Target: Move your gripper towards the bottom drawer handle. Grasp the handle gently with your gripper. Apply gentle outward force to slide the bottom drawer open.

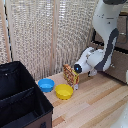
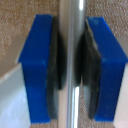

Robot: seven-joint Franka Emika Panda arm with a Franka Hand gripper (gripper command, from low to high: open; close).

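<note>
Contact is shown plainly in the wrist view: the bottom drawer handle (image 2: 74, 60), a thin silver bar, runs between the two blue fingertips (image 2: 36, 65) of the gripper (image 2: 74, 67), and the dark pads are pressed against it from both sides, so the claw is closed narrowly on the bar. Behind the bar a brown, grainy surface is seen, and a pale grey edge crosses one corner of that picture.

In the exterior view the glossy white arm (image 1: 102, 30) is bent down toward the dark brown cabinet at the exterior view's right, and its wrist is held low before the bottom drawer (image 1: 118, 69); the handle itself and the fingers are hidden there by the arm. How far the drawer front stands out cannot be told.

On the light wooden table (image 1: 95, 105) a patterned box (image 1: 71, 74) is seen standing beside the wrist, with a yellow bowl (image 1: 64, 91) just before it and a blue bowl (image 1: 46, 85) near that. A black bin (image 1: 20, 97) fills the exterior view's lower left.
</note>
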